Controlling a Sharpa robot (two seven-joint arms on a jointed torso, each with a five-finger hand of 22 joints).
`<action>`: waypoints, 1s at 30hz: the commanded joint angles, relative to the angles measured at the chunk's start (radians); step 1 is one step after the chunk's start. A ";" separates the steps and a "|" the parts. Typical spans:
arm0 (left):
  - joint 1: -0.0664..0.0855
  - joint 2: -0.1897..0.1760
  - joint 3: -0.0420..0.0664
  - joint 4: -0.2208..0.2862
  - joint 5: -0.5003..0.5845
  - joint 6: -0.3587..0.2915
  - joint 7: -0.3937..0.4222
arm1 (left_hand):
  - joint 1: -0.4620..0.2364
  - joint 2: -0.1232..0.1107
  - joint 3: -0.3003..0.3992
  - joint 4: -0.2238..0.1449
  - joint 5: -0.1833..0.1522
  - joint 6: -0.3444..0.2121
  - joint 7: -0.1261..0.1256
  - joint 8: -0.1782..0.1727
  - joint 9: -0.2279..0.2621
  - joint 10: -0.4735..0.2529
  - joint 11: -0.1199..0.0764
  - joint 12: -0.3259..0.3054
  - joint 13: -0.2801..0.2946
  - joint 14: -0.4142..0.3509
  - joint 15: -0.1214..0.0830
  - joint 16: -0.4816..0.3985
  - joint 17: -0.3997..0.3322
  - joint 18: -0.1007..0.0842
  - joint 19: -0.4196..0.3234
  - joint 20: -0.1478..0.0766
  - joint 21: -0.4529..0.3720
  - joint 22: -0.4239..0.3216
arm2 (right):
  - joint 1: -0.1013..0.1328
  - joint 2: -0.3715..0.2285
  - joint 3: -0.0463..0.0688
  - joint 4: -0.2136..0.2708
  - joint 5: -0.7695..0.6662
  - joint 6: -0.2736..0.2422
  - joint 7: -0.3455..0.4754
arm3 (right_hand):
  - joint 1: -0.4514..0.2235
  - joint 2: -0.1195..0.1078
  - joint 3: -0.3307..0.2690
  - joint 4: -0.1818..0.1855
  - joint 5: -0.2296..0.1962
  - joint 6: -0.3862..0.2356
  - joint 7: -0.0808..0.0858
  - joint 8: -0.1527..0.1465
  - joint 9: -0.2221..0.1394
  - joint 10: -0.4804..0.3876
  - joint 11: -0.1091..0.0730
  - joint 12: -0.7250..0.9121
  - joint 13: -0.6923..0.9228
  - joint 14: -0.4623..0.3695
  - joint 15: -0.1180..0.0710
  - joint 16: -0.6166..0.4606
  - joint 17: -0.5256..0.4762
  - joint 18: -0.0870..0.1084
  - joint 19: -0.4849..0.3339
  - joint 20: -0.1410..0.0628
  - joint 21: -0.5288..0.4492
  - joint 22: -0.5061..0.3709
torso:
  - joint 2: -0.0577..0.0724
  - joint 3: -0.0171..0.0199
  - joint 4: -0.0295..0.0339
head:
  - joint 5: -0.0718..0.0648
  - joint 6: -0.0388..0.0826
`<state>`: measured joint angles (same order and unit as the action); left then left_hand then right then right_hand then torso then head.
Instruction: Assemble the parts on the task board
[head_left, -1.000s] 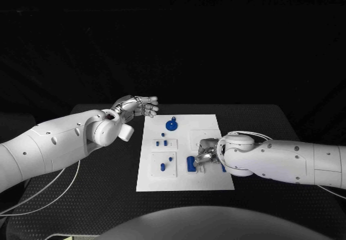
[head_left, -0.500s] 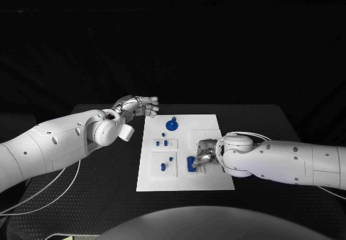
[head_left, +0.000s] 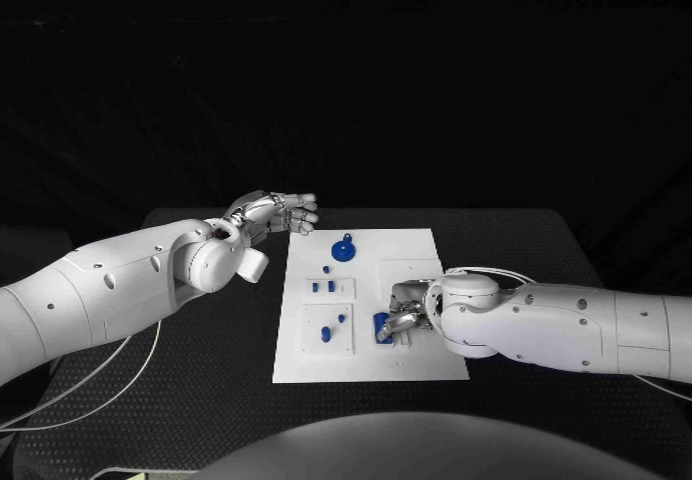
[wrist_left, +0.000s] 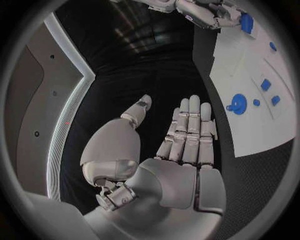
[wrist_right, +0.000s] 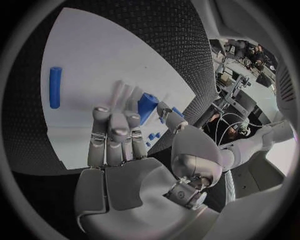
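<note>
The white task board (head_left: 433, 250) lies in the middle of the table. On it are a round blue part (head_left: 343, 250) with a small stem, small blue pieces (head_left: 323, 288) in a raised square, and two more (head_left: 335, 328) nearer me. A larger blue part (head_left: 382, 327) stands near the board's front middle. My right hand (head_left: 408, 314) hovers right beside it; in the right wrist view the fingers (wrist_right: 112, 125) are stretched out and the blue part (wrist_right: 147, 106) stands between them and the thumb, with no firm grip visible. My left hand (head_left: 274, 212) floats flat and open off the board's back left corner.
A blue cylinder (wrist_right: 55, 87) lies flat on the board (wrist_right: 94, 60) beyond my right fingertips. The left wrist view shows the round blue part (wrist_left: 238, 104) on the board (wrist_left: 250, 130). Black table (head_left: 202, 330) surrounds the board on all sides.
My right hand and forearm have slid a little to the left, bringing the fingers closer to the standing blue part. The left hand has stayed still.
</note>
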<state>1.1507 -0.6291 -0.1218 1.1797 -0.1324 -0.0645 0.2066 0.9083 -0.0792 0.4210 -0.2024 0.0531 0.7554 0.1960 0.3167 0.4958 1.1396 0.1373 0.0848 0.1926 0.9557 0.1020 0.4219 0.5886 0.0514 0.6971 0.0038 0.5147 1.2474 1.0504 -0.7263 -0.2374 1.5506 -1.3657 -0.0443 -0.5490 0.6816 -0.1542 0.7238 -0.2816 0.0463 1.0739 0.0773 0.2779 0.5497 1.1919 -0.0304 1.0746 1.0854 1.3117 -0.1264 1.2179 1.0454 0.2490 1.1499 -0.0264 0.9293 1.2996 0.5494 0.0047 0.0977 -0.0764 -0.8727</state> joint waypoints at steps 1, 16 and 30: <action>0.001 0.000 0.000 0.001 -0.002 0.014 0.005 | 0.000 0.007 0.000 -0.007 -0.002 -0.006 0.002 0.007 -0.001 -0.006 0.001 -0.004 -0.002 -0.003 0.007 -0.003 0.001 0.011 0.002 0.005 -0.006 0.001 | -0.005 -0.003 -0.004 0.000 -0.032 0.026 0.005 | 0.009 -0.010 -0.004 0.003 0.002 0.000 0.003 0.002 0.000 0.005 0.000 -0.007 0.001 0.006 -0.003 0.005 -0.001 0.013 0.007 -0.002 0.006 0.000 | 0.000 0.0004 -0.0006 | 0.001 0.000; 0.001 -0.005 0.000 0.002 -0.002 0.014 0.003 | 0.000 0.008 0.000 -0.007 -0.002 -0.006 0.003 0.007 -0.001 -0.006 0.001 -0.004 -0.002 -0.003 0.007 -0.004 0.002 0.011 0.002 0.006 -0.006 0.002 | -0.005 -0.033 -0.003 0.018 -0.006 -0.007 0.032 | -0.031 -0.053 -0.039 0.057 0.003 -0.003 0.003 0.005 0.002 0.005 0.001 -0.008 0.001 0.007 -0.003 0.003 -0.004 0.013 0.009 0.000 0.003 -0.005 | 0.000 0.0000 0.0003 | 0.002 0.000; 0.001 -0.011 0.000 0.004 -0.002 0.014 0.001 | 0.000 0.009 -0.001 -0.007 -0.002 -0.006 0.003 0.007 -0.002 -0.006 0.001 -0.004 -0.002 -0.003 0.007 -0.005 0.004 0.011 0.002 0.006 -0.007 0.002 | -0.005 -0.045 -0.003 0.023 0.022 -0.008 0.040 | -0.084 -0.046 -0.098 0.055 0.003 -0.006 0.001 0.007 0.004 0.002 -0.002 -0.009 0.003 0.003 -0.007 0.007 -0.002 0.013 0.004 -0.007 0.002 -0.004 | 0.000 -0.0002 0.0001 | 0.001 0.000</action>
<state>1.1508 -0.6409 -0.1227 1.1813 -0.1327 -0.0638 0.2031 0.9083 -0.0793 0.4210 -0.2024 0.0531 0.7554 0.1960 0.3206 0.4959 1.1396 0.1373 0.0849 0.1919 0.9557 0.1020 0.4219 0.5911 0.0463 0.6971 0.0037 0.5147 1.2482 1.0463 -0.7716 -0.2403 1.5731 -1.3529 -0.0544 -0.5224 0.6056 -0.1999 0.6322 -0.2272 0.0464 1.0747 0.0760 0.2818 0.5525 1.1919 -0.0304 1.0707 1.0879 1.3168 -0.1277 1.2218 1.0426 0.2491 1.1528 -0.0293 0.9291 1.2965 0.5493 0.0041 0.0973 -0.0750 -0.8727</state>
